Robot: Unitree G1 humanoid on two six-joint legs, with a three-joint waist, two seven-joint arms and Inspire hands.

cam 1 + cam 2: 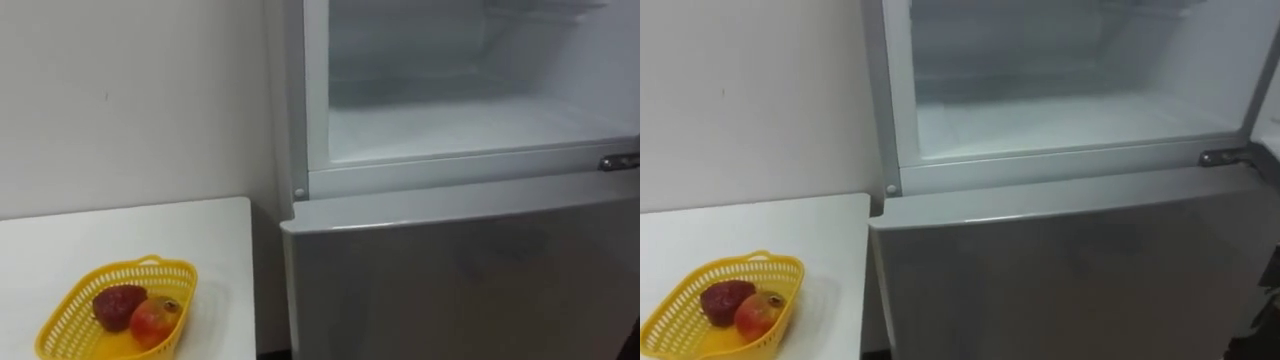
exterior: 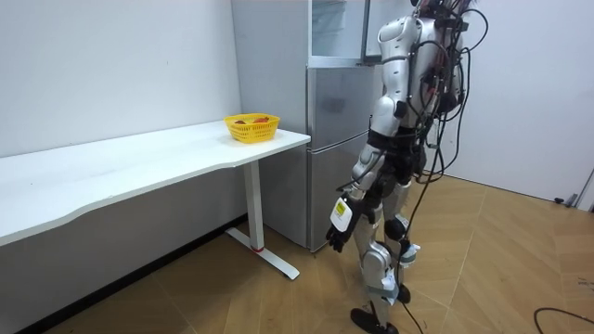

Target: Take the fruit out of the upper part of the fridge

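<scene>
The fridge (image 1: 450, 280) is the biggest thing before the robot, a grey three-part cabinet against the pale wall (image 1: 130, 100). Its upper compartment (image 1: 470, 120) stands open, showing a white inner floor and white walls, while the two lower doors are closed. A small metal fitting (image 1: 620, 161) sits at the right end of the strip between the upper two parts.

Just to the left of the fridge is a long white table (image 1: 120, 235), its end close to the fridge's side. In the room view the robot stands upright on the wooden floor (image 2: 232, 288), close to the fridge and facing it.

Near the table's fridge end sits a yellow basket (image 1: 185, 285). Two fruits lie in it, touching: a dark red fruit (image 1: 118, 303) and, to its right, a red-orange fruit (image 1: 152, 320).

The left hand (image 2: 337, 234) hangs low beside the robot's thigh in the room view; whether its fingers are relaxed or curled cannot be told there.
</scene>
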